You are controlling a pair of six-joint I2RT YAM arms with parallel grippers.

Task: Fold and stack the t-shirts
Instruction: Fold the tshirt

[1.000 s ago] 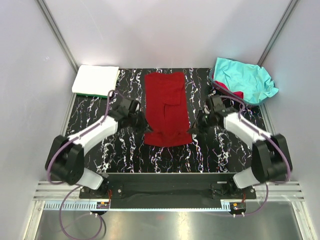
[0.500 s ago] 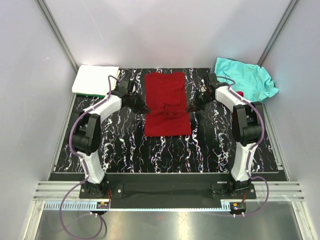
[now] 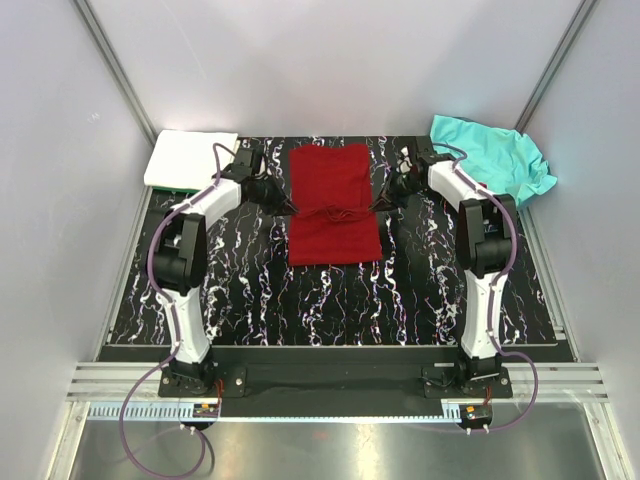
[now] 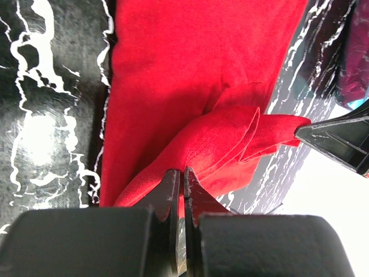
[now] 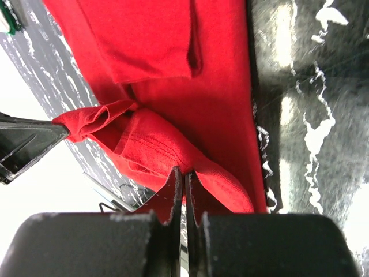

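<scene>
**Top external view.** The dark red t-shirt point(image 3: 333, 205) lies lengthwise at the middle of the black marbled mat point(image 3: 250, 290), with a bunched ridge of cloth across its middle. The left gripper point(image 3: 287, 207) meets the left end of this ridge and the right gripper point(image 3: 378, 205) the right end. From this height it is not clear how the fingers stand. A crumpled turquoise t-shirt point(image 3: 490, 160) sits at the far right corner. A white folded t-shirt point(image 3: 190, 158) sits at the far left corner, with a green edge point(image 3: 180, 188) showing beneath it.

**Left wrist view.** This view settles the grip. The two fingers are pressed together, pinching a raised fold of the red cloth. The fold rises off the flat layer and runs to the dark fingertip of the opposite gripper at the right edge.

**Right wrist view.** The mirror case: the fingers are closed tight on the shirt's hem, and the lifted fold stretches leftward to the other gripper's finger. Only this view shows a folded-in sleeve lying flat on the body of the shirt.
</scene>
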